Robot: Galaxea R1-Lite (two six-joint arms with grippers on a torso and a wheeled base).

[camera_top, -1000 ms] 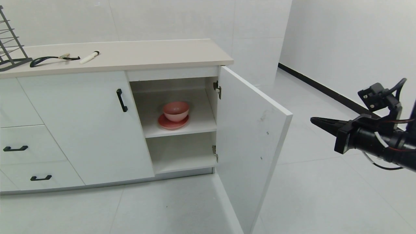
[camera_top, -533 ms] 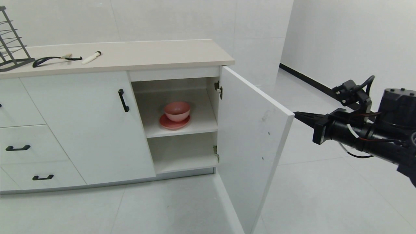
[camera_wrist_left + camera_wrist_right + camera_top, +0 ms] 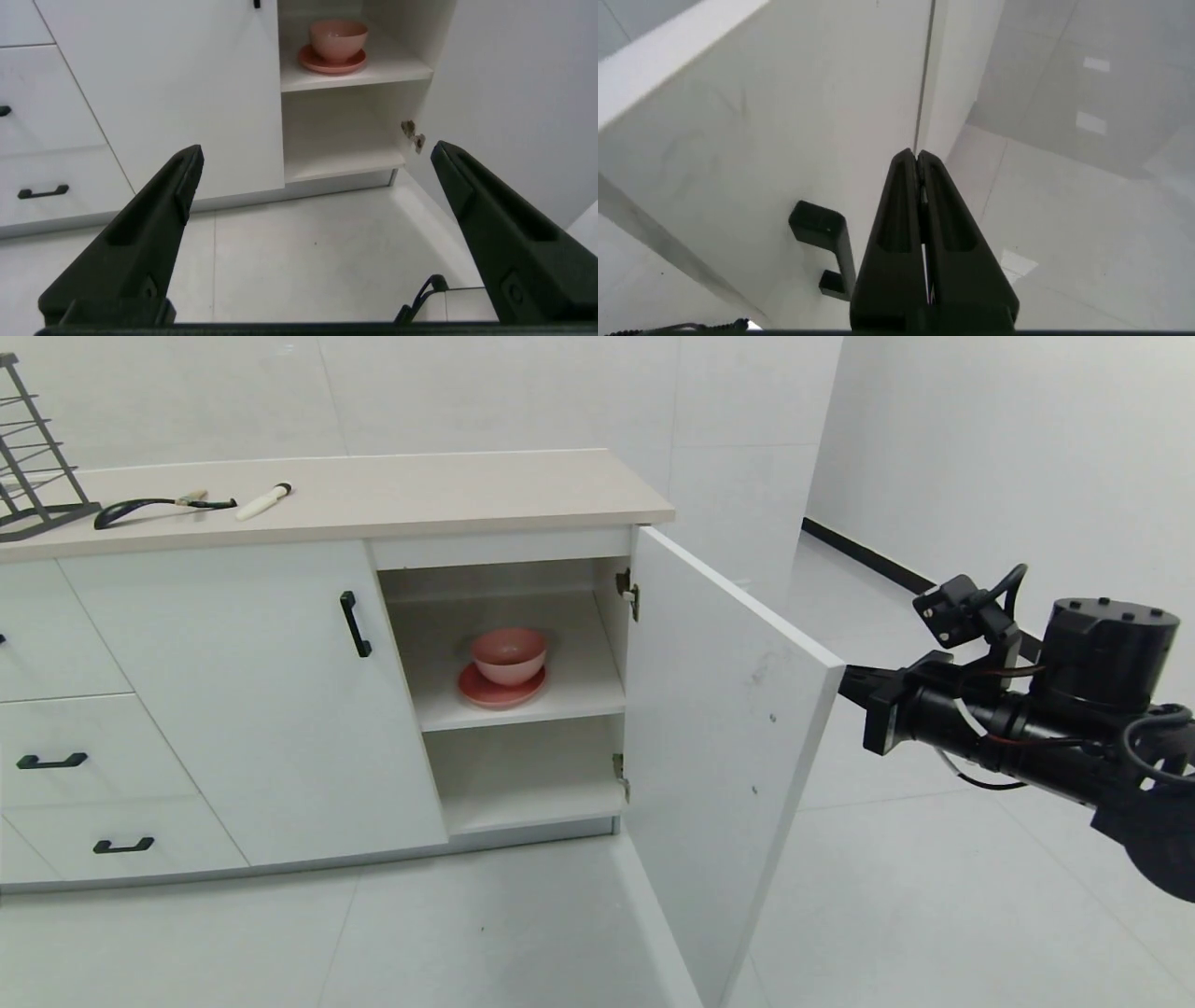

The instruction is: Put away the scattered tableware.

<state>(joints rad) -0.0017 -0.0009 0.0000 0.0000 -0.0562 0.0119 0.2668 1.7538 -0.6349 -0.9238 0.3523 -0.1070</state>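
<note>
The right pincer (image 3: 918, 161) is held closed, its fingers pressed together with nothing between them. Over the last second it has been advanced from open floor space towards the cabinet door (image 3: 719, 709). In the head view its tips are now hidden behind the door's free edge. In the right wrist view the tips are aimed at the door's outer face, near the black door handle (image 3: 825, 245). Contact with the panel cannot be confirmed. The door itself is not seen to have swung; it is still wide open.

The left pincer (image 3: 318, 154) is held open and empty, well apart from the cabinet and facing its opening.

Inside the cabinet, the pink bowl (image 3: 508, 655) is seated on the pink plate (image 3: 499, 689), and both are stored on the upper shelf (image 3: 579, 695). Their position is unchanged.

On the tabletop (image 3: 420, 490), a black ladle (image 3: 149, 506) and a white-handled utensil (image 3: 261, 501) are left lying beside a wire rack (image 3: 33, 476).

The approach is judged to be preparation for pushing the door shut with the closed fingers. The bowl and plate are judged to be put away. The two utensils on the tabletop are judged not yet handled, so the task is taken to be only partly complete.
</note>
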